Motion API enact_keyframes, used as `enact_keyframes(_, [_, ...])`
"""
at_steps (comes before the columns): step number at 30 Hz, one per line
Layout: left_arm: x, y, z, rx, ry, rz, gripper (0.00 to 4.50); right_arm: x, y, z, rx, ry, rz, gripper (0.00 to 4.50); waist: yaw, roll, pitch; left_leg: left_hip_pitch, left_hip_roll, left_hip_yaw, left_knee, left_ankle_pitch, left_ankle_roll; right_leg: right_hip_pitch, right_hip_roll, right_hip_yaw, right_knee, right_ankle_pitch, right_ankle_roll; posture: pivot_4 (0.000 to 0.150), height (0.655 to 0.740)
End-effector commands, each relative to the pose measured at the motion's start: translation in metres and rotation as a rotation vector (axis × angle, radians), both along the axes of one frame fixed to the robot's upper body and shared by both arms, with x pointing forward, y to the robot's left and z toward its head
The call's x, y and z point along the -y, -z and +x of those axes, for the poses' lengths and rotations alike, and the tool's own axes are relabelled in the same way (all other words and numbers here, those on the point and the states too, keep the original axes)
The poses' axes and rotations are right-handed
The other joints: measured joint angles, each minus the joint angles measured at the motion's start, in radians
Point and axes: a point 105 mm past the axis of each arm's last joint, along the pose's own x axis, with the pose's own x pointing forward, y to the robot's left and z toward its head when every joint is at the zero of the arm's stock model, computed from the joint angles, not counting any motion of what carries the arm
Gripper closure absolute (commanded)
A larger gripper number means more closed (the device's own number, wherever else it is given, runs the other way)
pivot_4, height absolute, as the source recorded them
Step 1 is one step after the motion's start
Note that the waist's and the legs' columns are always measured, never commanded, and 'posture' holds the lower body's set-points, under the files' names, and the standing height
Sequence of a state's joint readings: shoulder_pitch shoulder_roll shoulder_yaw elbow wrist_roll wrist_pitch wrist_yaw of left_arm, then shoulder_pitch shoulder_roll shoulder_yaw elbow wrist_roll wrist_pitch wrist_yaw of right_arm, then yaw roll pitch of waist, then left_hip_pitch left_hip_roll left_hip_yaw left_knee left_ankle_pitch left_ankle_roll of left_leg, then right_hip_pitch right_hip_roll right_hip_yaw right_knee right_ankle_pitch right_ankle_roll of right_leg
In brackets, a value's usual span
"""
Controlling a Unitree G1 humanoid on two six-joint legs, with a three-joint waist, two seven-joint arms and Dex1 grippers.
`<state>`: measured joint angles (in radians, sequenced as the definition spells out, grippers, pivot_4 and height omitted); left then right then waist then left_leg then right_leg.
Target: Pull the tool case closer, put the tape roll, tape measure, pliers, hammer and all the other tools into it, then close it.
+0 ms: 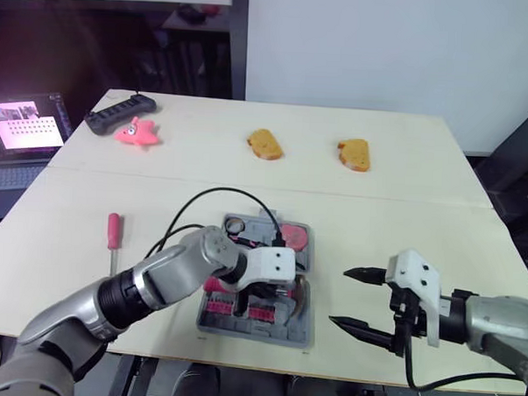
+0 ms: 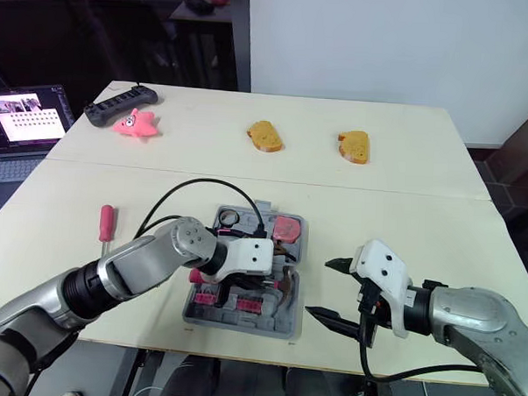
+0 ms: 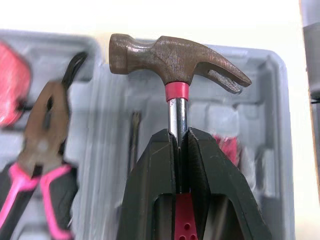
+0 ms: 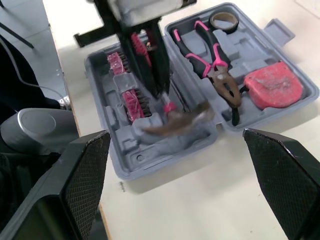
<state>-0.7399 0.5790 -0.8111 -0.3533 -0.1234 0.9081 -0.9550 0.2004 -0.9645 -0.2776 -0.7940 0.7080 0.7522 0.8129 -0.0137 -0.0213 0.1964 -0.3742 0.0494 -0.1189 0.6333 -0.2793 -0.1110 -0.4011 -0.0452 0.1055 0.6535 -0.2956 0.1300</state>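
My left tool (image 3: 178, 137) is clamped on the bright steel shaft of the brown-headed hammer (image 3: 175, 57), just below its red collar, with both black fingers pressed against the metal. The head hangs over the half of the open grey plastic tool case (image 4: 150, 172) that carries the pink bit holders; I cannot tell whether it touches the moulded tray.

In the other half lie the pliers with pink-and-black handles (image 4: 212, 60). The small tape roll (image 4: 223, 21) sits in a corner pocket beside them, and the red tape measure (image 4: 274, 85) is at the far end. The case sits near the front edge of the pale table (image 1: 421, 205), between my two arms.

My right tool (image 1: 338, 297) hovers just to the right of the case, its fingers spread wide and holding nothing.

A red-handled screwdriver (image 1: 113, 235) lies on the table well left of the case. Along the far side are two orange bread-like pieces (image 1: 265, 144), a pink star-shaped toy (image 1: 139, 133) and a black handheld controller (image 1: 119, 114).
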Motion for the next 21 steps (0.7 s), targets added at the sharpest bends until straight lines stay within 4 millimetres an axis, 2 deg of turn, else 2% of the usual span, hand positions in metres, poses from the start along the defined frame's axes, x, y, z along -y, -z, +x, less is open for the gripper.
enact_keyframes(1, [0.01, -0.008, -0.001, 0.044, 0.035, -0.008, 4.44, -0.002, -0.005, 0.0, 0.034, -0.025, -0.013, 0.0, 0.0, 0.0, 0.0, 0.0, 0.0, 0.0, 0.0, 0.0, 0.0, 0.0, 0.0, 0.0, 0.0, 0.0, 0.0, 0.15, 0.74])
enact_keyframes(14, [-0.001, -0.003, 0.004, 0.036, 0.041, 0.072, 4.44, -0.007, -0.004, -0.002, 0.036, -0.029, -0.003, 0.0, 0.0, 0.0, 0.0, 0.001, 0.0, 0.0, 0.0, 0.0, 0.0, 0.001, 0.0, 0.0, 0.0, 0.0, 0.0, 0.15, 0.74])
enact_keyframes(21, [0.0, -0.001, 0.008, 0.017, 0.062, 0.095, 4.44, -0.011, -0.002, -0.002, 0.038, -0.02, 0.009, 0.0, 0.0, 0.0, 0.0, 0.001, 0.0, 0.0, 0.0, 0.0, 0.0, 0.001, 0.0, 0.0, 0.0, 0.0, 0.0, 0.15, 0.74])
